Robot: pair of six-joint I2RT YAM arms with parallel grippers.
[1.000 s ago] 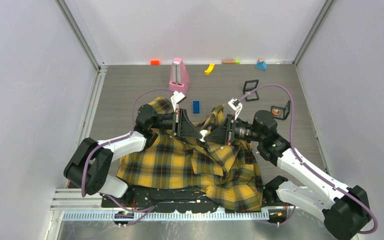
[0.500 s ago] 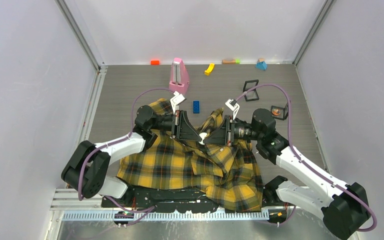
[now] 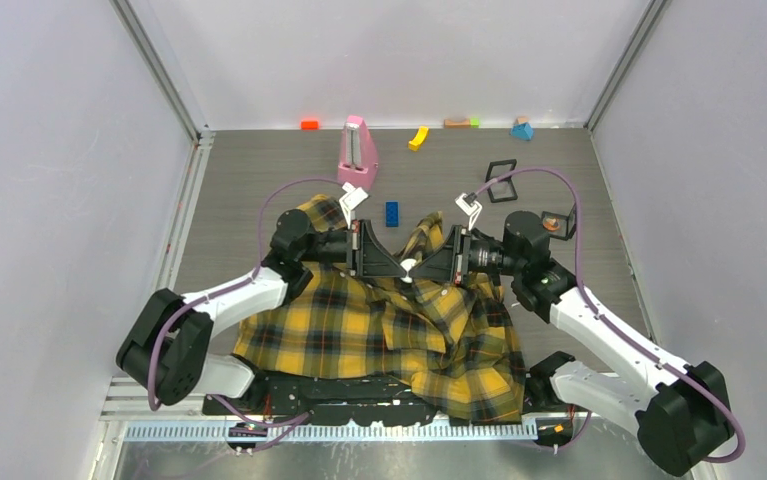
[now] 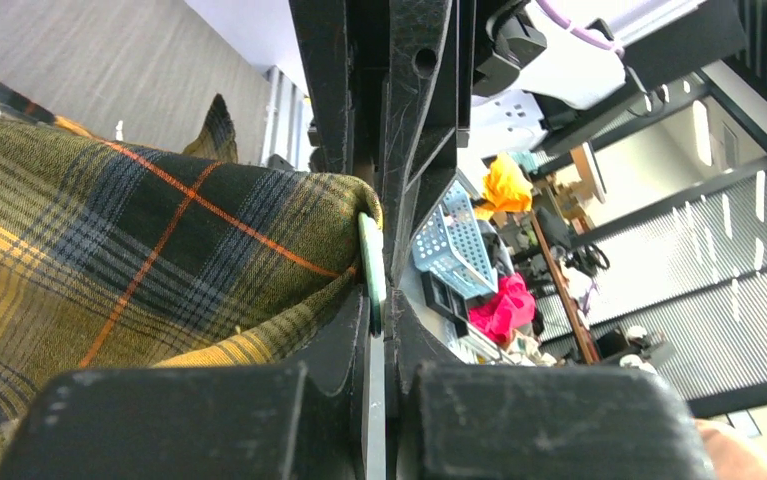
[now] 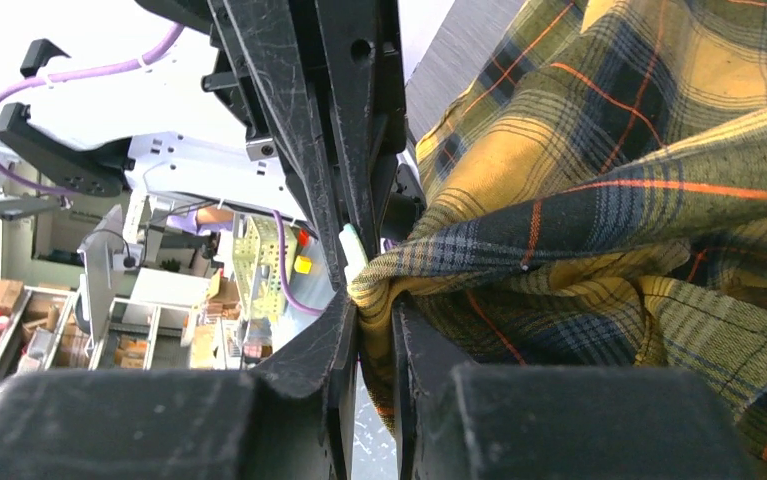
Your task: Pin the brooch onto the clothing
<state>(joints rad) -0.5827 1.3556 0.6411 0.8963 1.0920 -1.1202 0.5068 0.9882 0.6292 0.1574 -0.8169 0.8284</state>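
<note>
The clothing (image 3: 379, 330), a yellow-and-black plaid shirt, lies crumpled at the near middle of the table. Its upper part is lifted into a fold between the two arms. My left gripper (image 3: 402, 268) points right and is shut on the brooch (image 4: 371, 265), a thin pale-green disc seen edge-on against the plaid cloth (image 4: 139, 250). My right gripper (image 3: 423, 271) points left, tip to tip with the left one, and is shut on a pinched fold of the shirt (image 5: 599, 230). In the right wrist view the brooch (image 5: 352, 250) shows just beyond that fold.
Behind the shirt lie a blue brick (image 3: 391, 213) and a pink upright object (image 3: 357, 150). Two black square frames (image 3: 500, 180) and a small black case (image 3: 559, 222) sit at the back right. Small coloured toys (image 3: 418, 138) line the back wall.
The right gripper's jaws have narrowed onto the shirt fold. The left gripper stays shut on the brooch.
</note>
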